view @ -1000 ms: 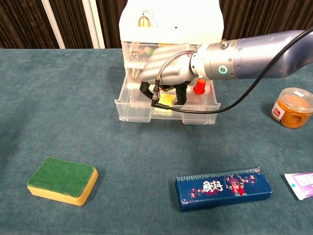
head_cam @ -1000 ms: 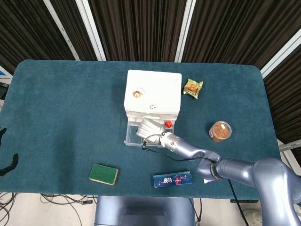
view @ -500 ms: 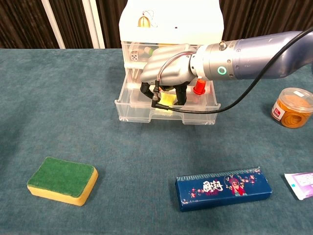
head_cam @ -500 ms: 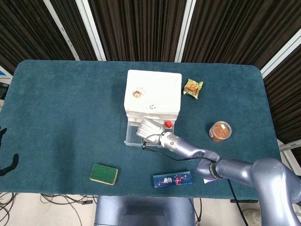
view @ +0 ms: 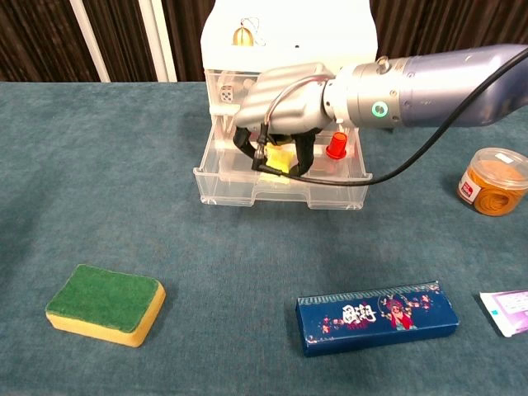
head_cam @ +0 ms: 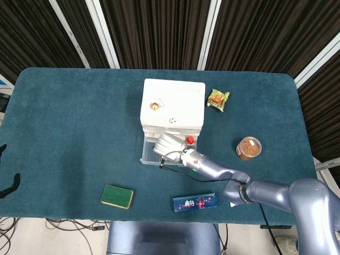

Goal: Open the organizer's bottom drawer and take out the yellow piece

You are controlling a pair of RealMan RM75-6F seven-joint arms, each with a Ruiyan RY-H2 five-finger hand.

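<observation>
Green on top and yellow beneath, a sponge [view: 105, 304] lies at the near left of the teal table [head_cam: 69, 122], well apart from everything else. Past it toward the middle stands the white organizer [head_cam: 173, 103], its clear bottom drawer [view: 280, 180] pulled out toward the robot. Over the open drawer the right hand [view: 276, 111] reaches down with its dark fingers [view: 304, 157] curled around the yellow piece [view: 280, 159], which shows between them just above the drawer floor; the fingers appear to grip it, though the palm hides the contact itself. Just right of the piece, a small red piece [view: 336, 146] stands inside the same drawer. Nearer the front edge lies a dark blue box [view: 376, 316], and at the far right sits a lidded brown jar [view: 493, 181]. Only a dark tip of the left hand [head_cam: 10, 183] shows at the head view's edge, too little to tell its grasp.
</observation>
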